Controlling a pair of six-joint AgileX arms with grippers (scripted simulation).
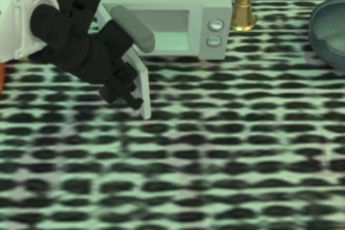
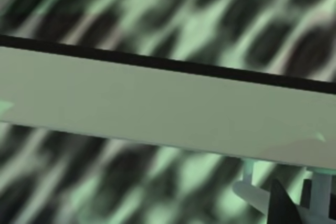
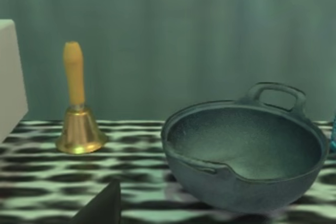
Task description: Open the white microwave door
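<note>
A: The white microwave door (image 1: pixel 141 87) is found near the far left corner of the table (image 1: pixel 226 160), swung well out from the white microwave (image 1: pixel 172 12), so that the cavity is seen open. How is it expected to handle?

B: It is judged to be a stiff, light panel that turns only on its hinge; no bending is expected, but a smooth face may be slippery. The slim handle (image 1: pixel 135 28) along its free side is judged the best place to be taken.

A: And the left gripper (image 1: pixel 126 92)?

B: It is placed at the outer edge of the door. Whether its fingers are clenched or released cannot be told; in the left wrist view only the door edge (image 2: pixel 168 103) is shown close.

A: What is farther right?

B: A brass bell (image 1: pixel 242 9) is standing just beside the microwave, and a dark pan (image 3: pixel 244 150) near the far right corner. The right gripper is not shown clearly.
</note>
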